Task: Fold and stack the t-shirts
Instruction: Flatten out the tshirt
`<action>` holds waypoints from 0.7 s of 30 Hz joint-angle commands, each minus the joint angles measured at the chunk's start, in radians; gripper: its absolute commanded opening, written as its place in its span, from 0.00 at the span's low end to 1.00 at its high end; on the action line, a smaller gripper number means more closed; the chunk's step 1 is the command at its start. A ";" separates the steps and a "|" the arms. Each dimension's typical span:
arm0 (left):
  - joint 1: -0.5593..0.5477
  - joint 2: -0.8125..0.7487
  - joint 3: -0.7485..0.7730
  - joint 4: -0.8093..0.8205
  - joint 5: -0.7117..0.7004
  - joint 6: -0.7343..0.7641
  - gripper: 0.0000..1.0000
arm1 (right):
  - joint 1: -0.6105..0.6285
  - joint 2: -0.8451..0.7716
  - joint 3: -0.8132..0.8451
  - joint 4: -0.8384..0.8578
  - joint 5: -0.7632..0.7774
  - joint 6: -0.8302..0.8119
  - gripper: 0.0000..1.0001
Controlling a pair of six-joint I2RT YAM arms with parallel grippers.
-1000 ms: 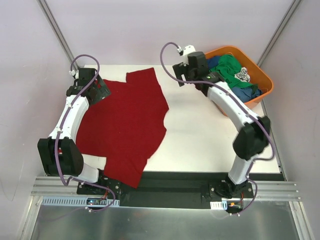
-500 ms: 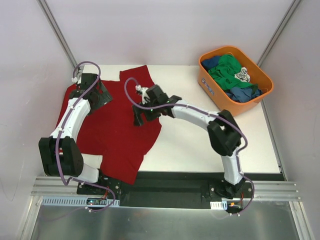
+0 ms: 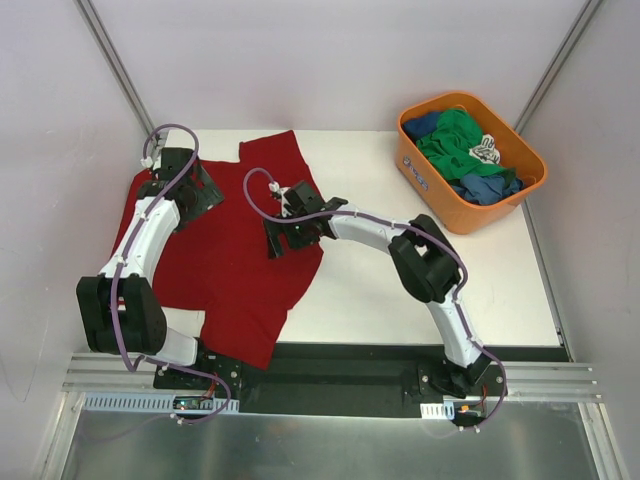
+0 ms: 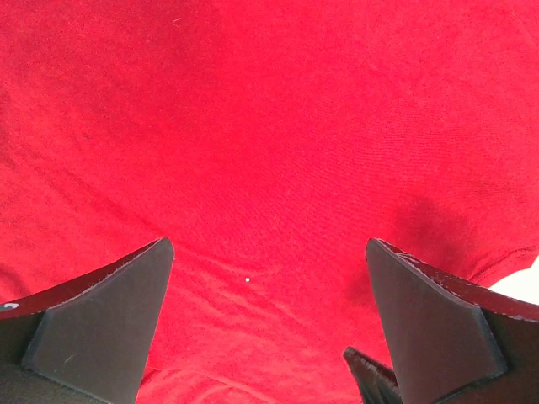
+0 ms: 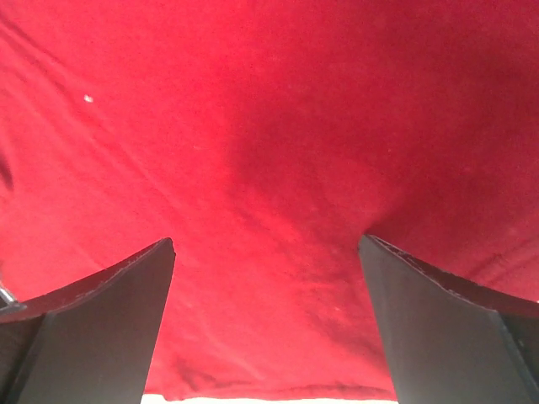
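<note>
A large dark red t-shirt [image 3: 235,265] lies spread on the left of the white table [image 3: 400,290]. My left gripper [image 3: 200,188] is open well above the shirt's upper left part; the red cloth [image 4: 269,151] fills its view, with nothing between the fingers [image 4: 101,320]. My right gripper [image 3: 285,232] is open low over the shirt's right edge; red cloth [image 5: 269,135] fills its view, with a strip of white table below the hem. Green and blue t-shirts [image 3: 462,145] lie heaped in the orange tub [image 3: 430,195].
The orange plastic tub stands at the back right corner of the table. Grey walls close in behind and on both sides. A metal rail [image 3: 330,385] runs along the near edge by the arm bases.
My right arm swung from the tub across to the red shirt's right edge and has shifted slightly left. The shirt's right side was drawn leftward. The left gripper barely moved.
</note>
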 commanded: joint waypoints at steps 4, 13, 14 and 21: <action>0.012 0.015 0.018 -0.003 0.050 -0.025 0.99 | -0.110 -0.076 -0.205 0.033 0.039 0.070 0.97; 0.010 0.094 0.059 -0.003 0.107 -0.016 0.99 | -0.229 -0.233 -0.483 0.059 0.146 0.095 0.97; 0.010 0.103 0.063 -0.003 0.120 -0.016 0.99 | -0.240 -0.265 -0.507 0.059 0.163 0.096 0.97; 0.009 0.196 0.104 -0.003 0.201 -0.008 0.99 | -0.334 -0.357 -0.629 0.022 0.225 0.099 0.97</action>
